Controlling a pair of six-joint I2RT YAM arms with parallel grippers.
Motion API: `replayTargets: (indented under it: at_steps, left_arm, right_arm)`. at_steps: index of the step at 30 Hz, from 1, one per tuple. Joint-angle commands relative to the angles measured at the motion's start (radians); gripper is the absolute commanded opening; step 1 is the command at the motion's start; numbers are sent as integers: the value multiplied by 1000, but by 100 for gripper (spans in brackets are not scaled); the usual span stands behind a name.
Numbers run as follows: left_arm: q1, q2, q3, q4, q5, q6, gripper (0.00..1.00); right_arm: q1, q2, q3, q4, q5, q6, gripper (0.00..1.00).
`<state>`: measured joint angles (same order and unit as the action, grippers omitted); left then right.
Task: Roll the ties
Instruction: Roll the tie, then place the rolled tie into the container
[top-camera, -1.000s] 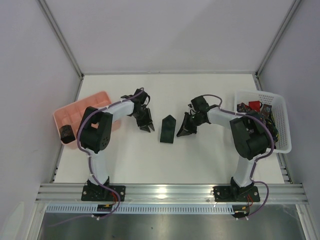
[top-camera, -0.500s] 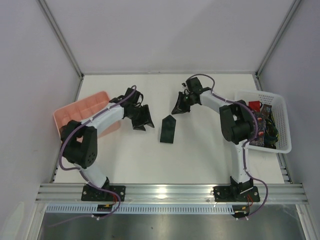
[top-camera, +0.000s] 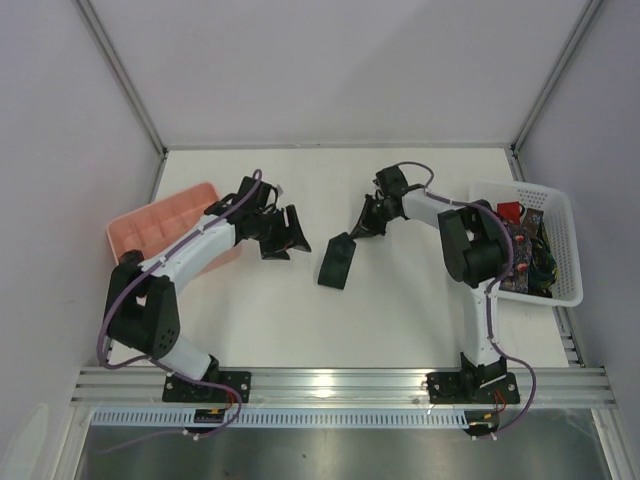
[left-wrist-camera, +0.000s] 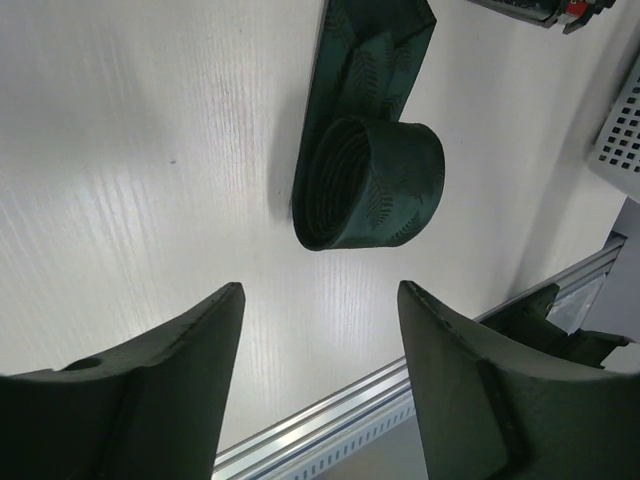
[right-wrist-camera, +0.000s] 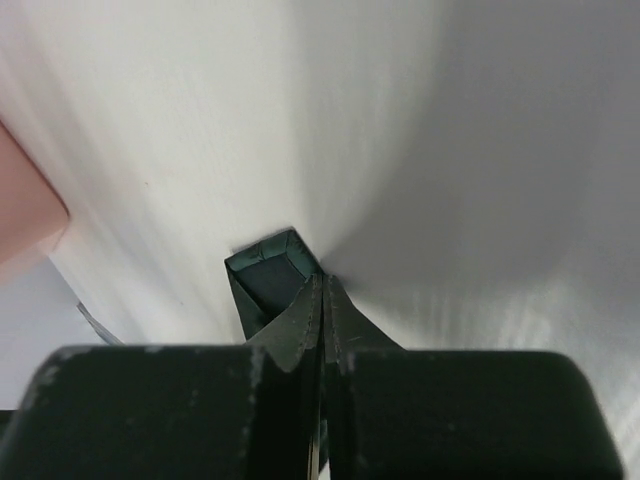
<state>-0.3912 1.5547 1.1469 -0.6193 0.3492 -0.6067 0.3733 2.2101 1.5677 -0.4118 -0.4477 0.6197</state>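
White table (top-camera: 400, 310) inside plain grey walls, seen from above. You have one dark green tie (top-camera: 336, 262) lying near the middle of the table, between the two arms, well apart from the pink tray (top-camera: 150, 225) at the left edge and from the white basket (top-camera: 560, 215) at the right edge. The other ties (top-camera: 520, 250) sit in a heap inside that basket, except for one dark roll in the pink tray. The left wrist view shows the leaf-patterned tie (left-wrist-camera: 372, 185) part rolled: a coil standing on its edge at one end, with the flat tail running away from it. Your left gripper (top-camera: 293, 240) is released, its jaws spread wide (left-wrist-camera: 320, 300) just short of the coil, nothing between them and no contact. Your right gripper (top-camera: 357, 230) is clenched, fingers pressed flat together (right-wrist-camera: 320, 290), with their tips at the tie's pointed end (right-wrist-camera: 268, 275). You cannot tell from these views whether any fabric is pinched between them.
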Motion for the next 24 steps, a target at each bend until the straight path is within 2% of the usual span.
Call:
replayTargets:
  at_steps: [1, 6, 7, 11, 14, 17, 18, 21, 24]
  left_arm:
    - [8, -86, -50, 16, 31, -27, 71]
    - [43, -90, -93, 23, 93, -15, 75]
    - [48, -90, -98, 18, 94, -8, 75]
    - [69, -82, -108, -2, 100, 5, 77]
    - [77, -93, -148, 15, 112, -16, 77]
    - [83, -111, -199, 46, 129, -54, 77]
    - [83, -117, -210, 62, 132, -60, 77]
    - [89, -140, -254, 87, 148, -80, 77]
    - [98, -153, -285, 96, 148, -90, 77]
  right_arm:
    - [-34, -61, -147, -62, 142, 40, 0]
    - [-37, -234, -388, -62, 190, 103, 0]
    - [-36, -262, -479, -53, 184, 116, 0]
    - [-4, -423, -597, -32, 197, 152, 0]
    - [21, -515, -525, -71, 231, 102, 0]
    - [62, -540, -391, -157, 230, -24, 8]
    - [85, -538, -361, -165, 196, -102, 18]
    - [116, -507, -269, -206, 49, -179, 31]
    - [137, -466, -224, -202, -121, -199, 31]
